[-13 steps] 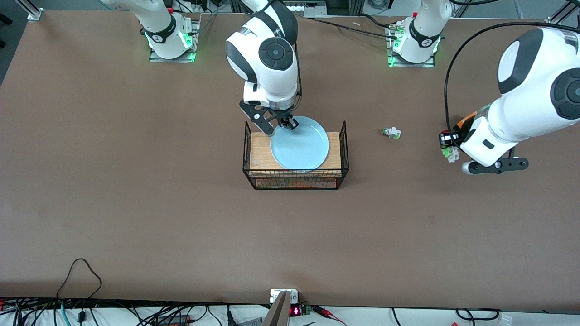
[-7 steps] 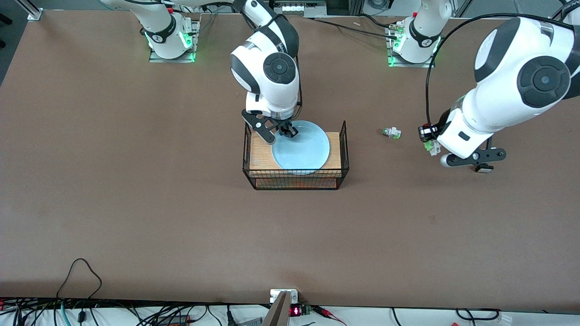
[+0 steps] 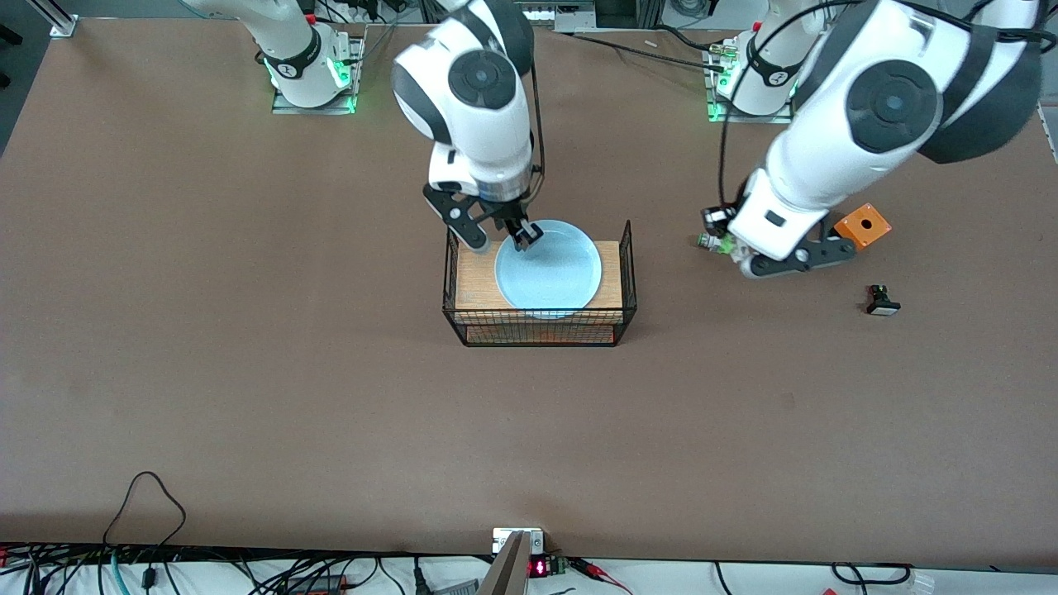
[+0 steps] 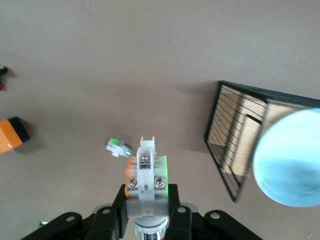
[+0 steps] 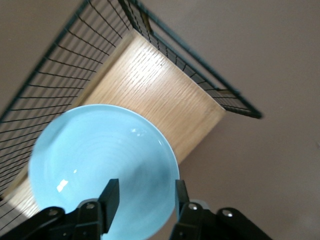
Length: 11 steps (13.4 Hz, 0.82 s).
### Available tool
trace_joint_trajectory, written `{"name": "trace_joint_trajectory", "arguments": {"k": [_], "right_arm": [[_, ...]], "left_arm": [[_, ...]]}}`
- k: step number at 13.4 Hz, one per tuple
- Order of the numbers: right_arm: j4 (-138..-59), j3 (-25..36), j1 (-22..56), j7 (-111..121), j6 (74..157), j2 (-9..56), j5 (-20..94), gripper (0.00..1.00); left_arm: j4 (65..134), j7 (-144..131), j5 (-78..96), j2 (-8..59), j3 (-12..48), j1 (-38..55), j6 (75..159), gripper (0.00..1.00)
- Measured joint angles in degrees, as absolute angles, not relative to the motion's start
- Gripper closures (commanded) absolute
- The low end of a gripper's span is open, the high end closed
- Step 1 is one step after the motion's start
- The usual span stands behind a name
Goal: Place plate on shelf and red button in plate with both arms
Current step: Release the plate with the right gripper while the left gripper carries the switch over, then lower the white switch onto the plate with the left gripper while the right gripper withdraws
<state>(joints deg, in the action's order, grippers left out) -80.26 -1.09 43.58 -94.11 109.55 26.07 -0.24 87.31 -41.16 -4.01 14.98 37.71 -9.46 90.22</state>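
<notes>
The pale blue plate (image 3: 548, 266) (image 5: 100, 160) (image 4: 290, 160) lies flat on the wooden top of a wire rack (image 3: 537, 330) in the middle of the table. My right gripper (image 3: 519, 235) (image 5: 145, 192) hovers open just over the plate's rim on the robots' side, its fingers apart and off it. My left gripper (image 3: 731, 246) (image 4: 146, 200) is shut on the red button (image 3: 724, 240) (image 4: 146, 172), a white switch body with orange and green sides. It hangs in the air between the rack and the left arm's end of the table. The cap is hidden.
A similar white switch with a green cap (image 3: 702, 240) (image 4: 119, 148) lies on the table right under the held button. An orange box (image 3: 861, 225) (image 4: 11, 135) and a black button (image 3: 882, 300) sit toward the left arm's end. The rack's wire walls (image 4: 230, 145) rise beside the plate.
The right gripper has opened and let go of the plate, which stays on the rack. The left arm has carried the button toward the rack, uncovering the orange box and black button.
</notes>
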Motion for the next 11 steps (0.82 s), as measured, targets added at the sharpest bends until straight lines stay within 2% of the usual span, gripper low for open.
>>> {"name": "trace_joint_trajectory", "arguments": {"k": [2,4,5,11], "right_arm": [[-77.2,-1.0,43.2,-94.1,105.8,24.6,0.0,0.28],[-75.3,-1.0,42.9,-94.1,103.7,24.3,0.0,0.06],[-74.7,-1.0,42.9,-94.1,103.6,24.2,-0.1,0.0],[-74.0,-1.3,43.0,-91.3,100.8,23.2,-7.1,0.0]], "left_arm": [[85.9,-45.5,-4.0,16.1,38.1,-6.2,90.3,0.97],[83.6,-49.3,-4.0,18.9,38.2,-2.2,90.3,0.97],[82.5,-50.6,-4.0,20.6,38.2,-0.3,90.5,0.97],[80.2,-52.1,-4.0,29.8,38.1,4.7,97.7,0.96]]}}
